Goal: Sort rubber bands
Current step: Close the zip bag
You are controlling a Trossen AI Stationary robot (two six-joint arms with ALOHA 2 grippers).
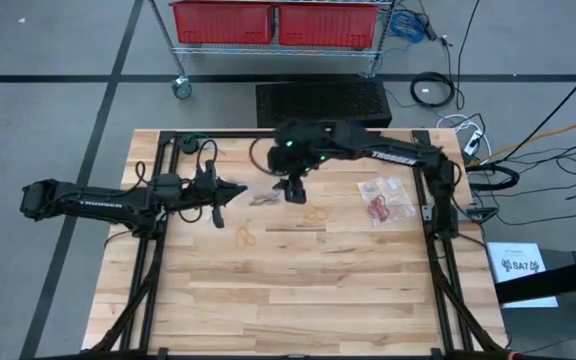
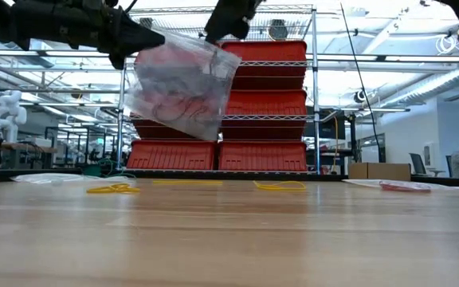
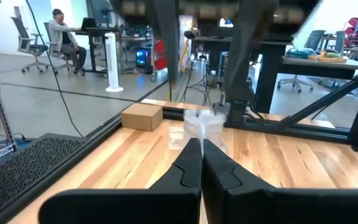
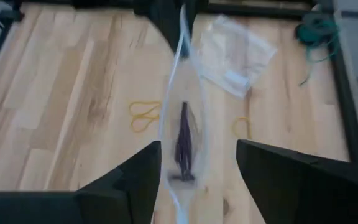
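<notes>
Dark rubber bands (image 4: 183,140) lie inside a clear plastic bag (image 2: 180,84) hanging above the worktop (image 1: 308,290). Left hand (image 1: 230,190), fingers pressed together, pinches the bag's edge. Right hand (image 1: 293,190) hovers over the bag, fingers spread either side of it. Yellowish bands (image 1: 246,237) lie loose on the worktop; red bands (image 1: 378,208) sit in another bag (image 1: 388,197) near the right arm's base.
</notes>
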